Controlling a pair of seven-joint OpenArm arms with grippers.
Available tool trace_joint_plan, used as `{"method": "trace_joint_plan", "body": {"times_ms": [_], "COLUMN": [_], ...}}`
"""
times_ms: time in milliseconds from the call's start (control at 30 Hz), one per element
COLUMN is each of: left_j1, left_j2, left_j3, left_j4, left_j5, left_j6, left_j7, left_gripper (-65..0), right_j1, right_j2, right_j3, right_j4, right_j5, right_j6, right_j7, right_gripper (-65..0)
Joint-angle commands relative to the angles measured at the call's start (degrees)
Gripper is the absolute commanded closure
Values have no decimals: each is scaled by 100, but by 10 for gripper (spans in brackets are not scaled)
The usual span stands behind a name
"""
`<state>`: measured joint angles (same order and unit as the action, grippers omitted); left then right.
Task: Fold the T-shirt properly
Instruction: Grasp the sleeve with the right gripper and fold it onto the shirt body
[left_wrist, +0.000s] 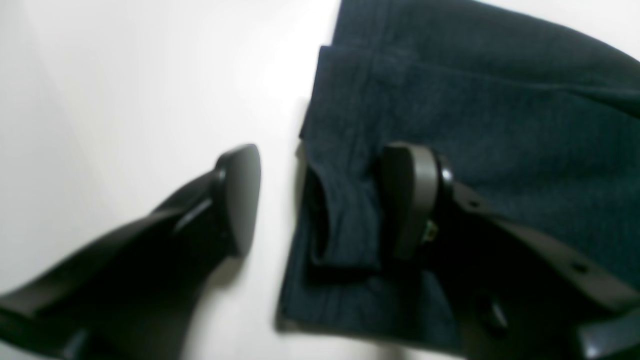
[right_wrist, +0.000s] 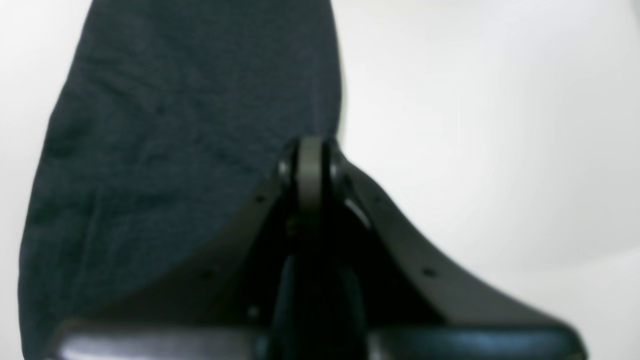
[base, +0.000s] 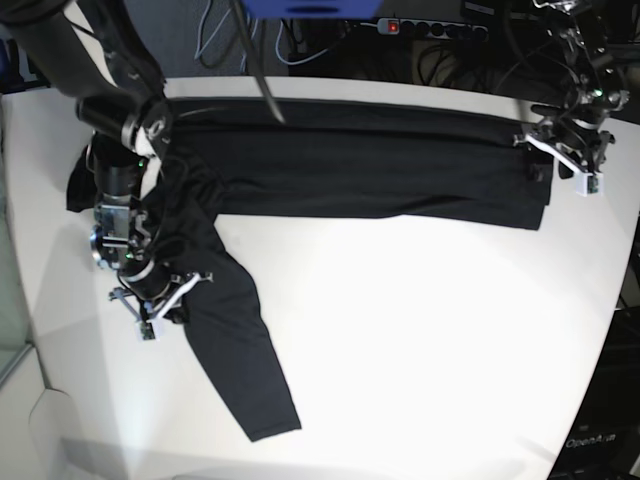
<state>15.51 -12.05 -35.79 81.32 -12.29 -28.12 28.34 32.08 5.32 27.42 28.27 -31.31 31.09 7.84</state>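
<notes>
The T-shirt is dark and plain, folded into a long band across the far side of the white table. One long sleeve trails toward the front left. In the base view my right gripper sits on that sleeve near the shoulder. Its wrist view shows the right gripper shut at the edge of the dark cloth. My left gripper is at the band's right end. It stands open, one finger over bare table, the other on the fabric, with the hem's fold between them.
Behind the table's far edge lie a power strip and loose cables. The table's rounded front edge is near the sleeve's cuff. Bare white tabletop fills the middle and right front.
</notes>
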Motion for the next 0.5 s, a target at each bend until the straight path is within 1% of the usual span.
{"method": "trace_joint_plan", "body": {"times_ms": [0, 100, 200, 300, 467], "left_j1": [-17, -17, -25, -25, -25], "left_j2": [-74, -74, -74, -74, -74], "left_j3": [-30, -30, -30, -30, -30], "left_j4": [57, 75, 84, 110, 110], "left_j5": [-50, -50, -50, -50, -58], "left_j6": [12, 12, 12, 12, 12], "left_j7": [-104, -104, -104, -104, -104], "left_gripper": [-364, -364, -364, -363, -365], "right_j1": [-3, -214, -408, -557, -873], "right_j2": [-9, -97, -238, -370, -581], "right_j3": [-3, -12, -21, -162, -346], "right_j4": [96, 535, 993, 1397, 2179], "right_j5": [-170, -170, -170, -170, -170], "right_j6": [16, 16, 34, 359, 438], "right_j7": [-190, 38, 82, 65, 30], "right_gripper": [0, 0, 0, 0, 0]}}
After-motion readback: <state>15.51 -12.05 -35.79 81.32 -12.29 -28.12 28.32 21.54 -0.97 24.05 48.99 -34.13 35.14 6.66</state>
